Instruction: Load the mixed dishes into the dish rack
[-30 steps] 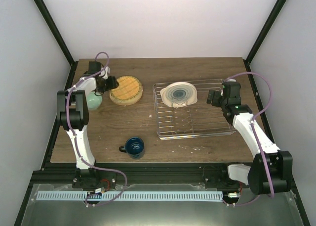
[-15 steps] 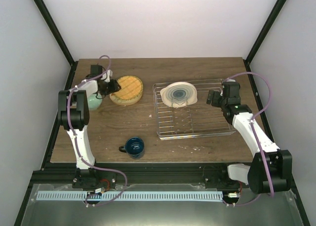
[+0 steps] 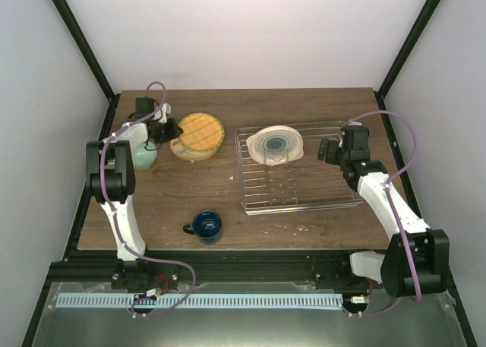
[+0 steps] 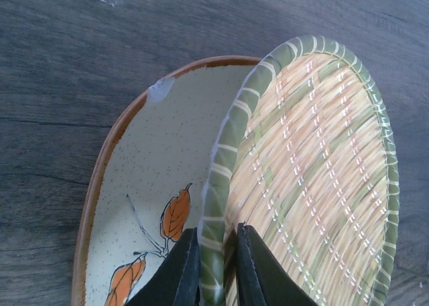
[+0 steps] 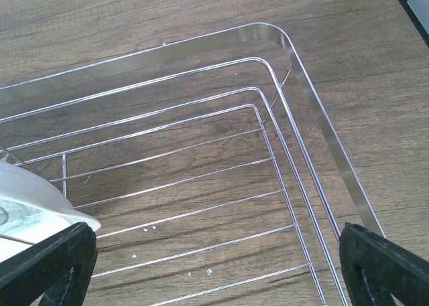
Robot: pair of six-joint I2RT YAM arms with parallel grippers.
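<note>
My left tool (image 4: 213,256) is clamped on the green-wrapped rim of the woven yellow-orange plate (image 4: 315,179), one finger on each face of the edge. That gripped edge is raised, so the plate tilts above the tan plate (image 4: 144,179) under it, whose orange leaf drawing shows just beside my fingers. Both plates sit at the far left of the table (image 4: 80,45). The mint bowl (image 3: 144,158) is just to the left of them, partly hidden behind my left arm. My right tool (image 3: 328,149) stands with its fingers wide apart and nothing between them, hovering over the far right part of the dish rack (image 5: 315,112). Through the rack's wires I see bare wood. The cream plate (image 3: 275,144) with teal rings stands propped among the tines at the rack's far left end, and its pale edge shows at the left of my right wrist view. The dark blue mug (image 3: 206,225) sits upright on the table near the front edge, well apart from both tools.
</note>
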